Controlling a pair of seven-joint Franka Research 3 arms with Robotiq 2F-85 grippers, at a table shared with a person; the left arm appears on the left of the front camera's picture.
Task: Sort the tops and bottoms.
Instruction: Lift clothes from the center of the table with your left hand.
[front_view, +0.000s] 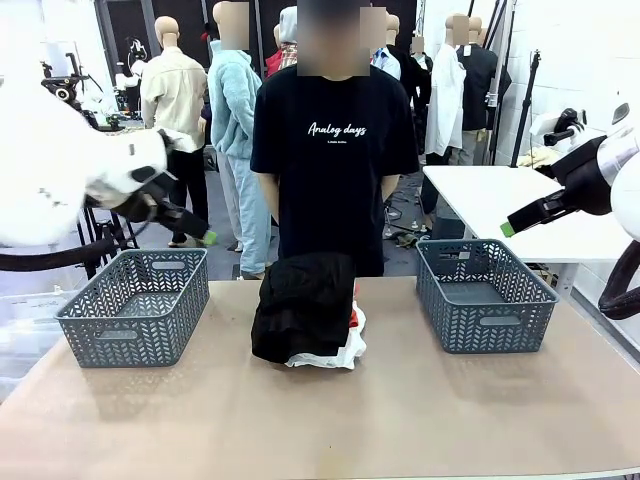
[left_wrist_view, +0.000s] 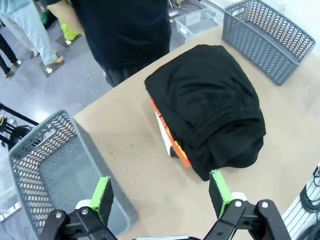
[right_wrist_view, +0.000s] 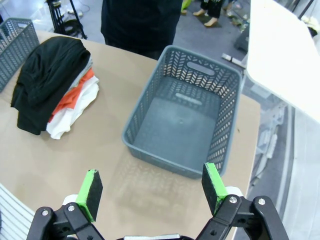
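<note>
- Progress: judge the sort as not yet begun. Every garment lies in one folded pile (front_view: 305, 315) at the middle of the table (front_view: 400, 420), between the two baskets.
- Pile, top layer: a black bottom garment (left_wrist_view: 210, 110) covers the stack and drapes over its edge nearest the robot.
- Pile, lower layers: an orange-red T-shirt (right_wrist_view: 70, 102) shows as a band under the black cloth. A white T-shirt (right_wrist_view: 70, 120) lies beneath it, touching the table. A thin grey layer (right_wrist_view: 86, 70) sits just under the black garment. You cannot tell how many pieces the stack holds in total.
- Left basket (front_view: 125, 335): dark grey lattice, empty, well apart from the pile.
- Right basket (right_wrist_view: 165, 160): same type, empty; its bare floor is plain in the right wrist view.
- Left gripper (left_wrist_view: 161, 195): jaws spread wide, holding nothing. It hangs in the air above the near corner of the left basket, angled toward the pile.
- Right gripper (right_wrist_view: 151, 187): jaws spread wide, holding nothing. It hangs high, on the robot's side of the right basket.
- Person (front_view: 335, 150): stands at the far edge of the table behind the pile, with no hand on the table.
- Remaining work: all of it. Each top and each bottom has to be lifted off the stack and placed with its own kind. Nothing visible shows which basket takes which kind.
- Likely first step: take the black garment, since it lies on top. Expect soft cloth to drag the layer beneath it.
</note>
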